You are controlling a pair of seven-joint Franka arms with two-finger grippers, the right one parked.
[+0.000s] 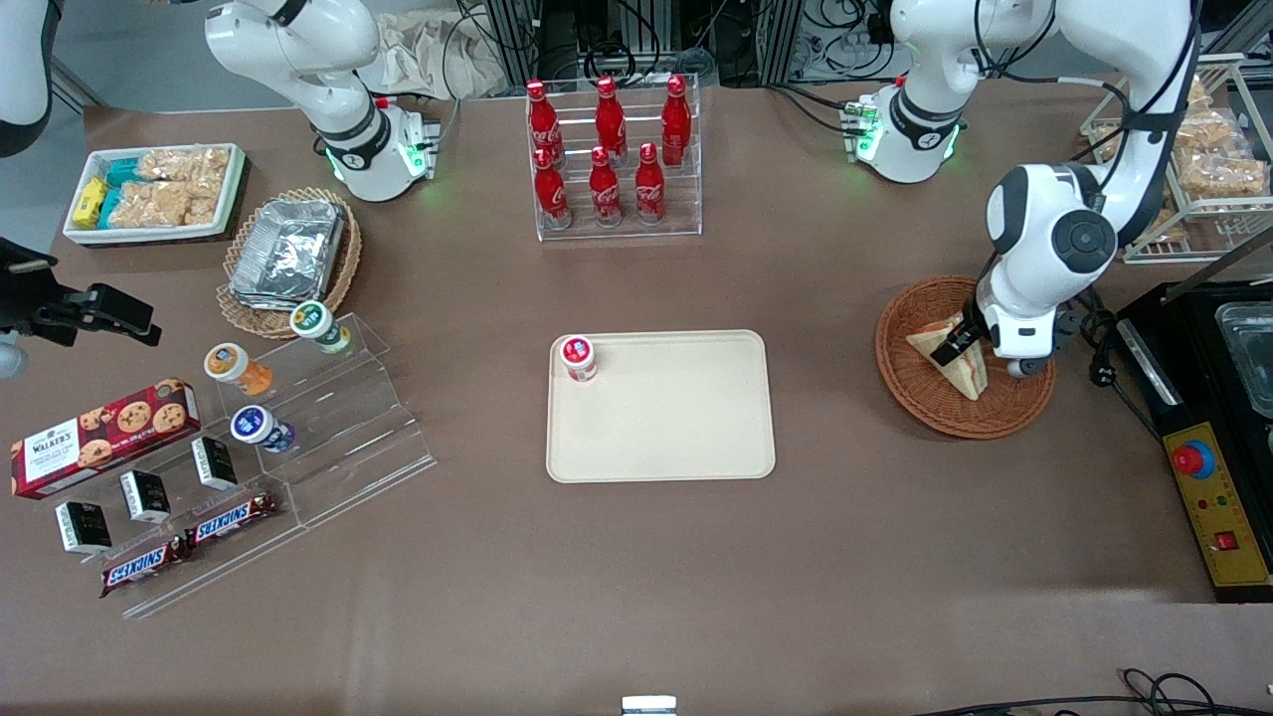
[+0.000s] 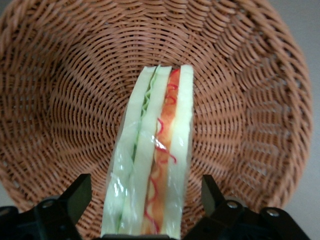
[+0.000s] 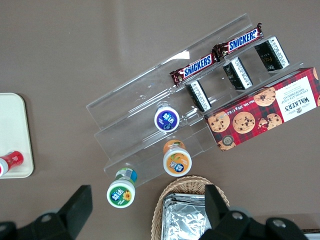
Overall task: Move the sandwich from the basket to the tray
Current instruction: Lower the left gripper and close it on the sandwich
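Note:
The sandwich [image 2: 155, 165], a wedge of pale bread wrapped in clear film, stands on edge in the reddish-brown wicker basket [image 2: 240, 90], with red, orange and green filling showing along its cut side. My left gripper [image 2: 145, 200] is open and straddles the sandwich, one finger on each side with a gap to the bread. From the front, the gripper [image 1: 960, 345] is about level with the sandwich's top and partly covers the sandwich [image 1: 970, 376]. The beige tray [image 1: 686, 418] lies flat at mid-table, toward the parked arm from the basket.
A small red-lidded cup [image 1: 578, 358] stands on a corner of the tray. A clear rack of red bottles [image 1: 615, 159] is farther from the front camera. A black control box with a red button [image 1: 1208, 487] and a wire snack rack [image 1: 1208, 169] flank the basket.

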